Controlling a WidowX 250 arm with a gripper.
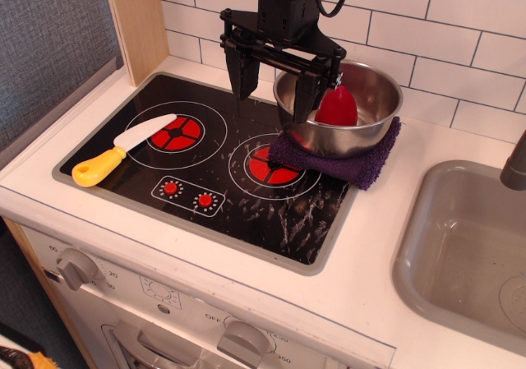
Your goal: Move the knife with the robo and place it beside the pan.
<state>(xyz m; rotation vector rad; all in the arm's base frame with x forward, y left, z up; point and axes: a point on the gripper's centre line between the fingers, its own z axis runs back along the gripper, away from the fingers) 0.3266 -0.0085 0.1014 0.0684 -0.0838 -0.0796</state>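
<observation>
Hangs over the back of the stove point(205, 163), the arm's gripper point(274, 88) with fingers spread and empty, just at nine o'clock of the pan point(370, 106), likely ready for a reach. Sits on a purple cloth point(345, 163), which probably steadies it, with something red inside. Lies well apart at eight o'clock on the left burner, the knife point(119, 151), yellow handle toward the front edge, untouched.

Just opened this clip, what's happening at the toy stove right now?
The robot's black gripper hangs open and empty above the back of the stovetop, next to the steel pan. The pan sits on a purple cloth and holds a red object. The knife lies untouched on the stove's left side, blade over the left burner, not yet picked up.
</observation>
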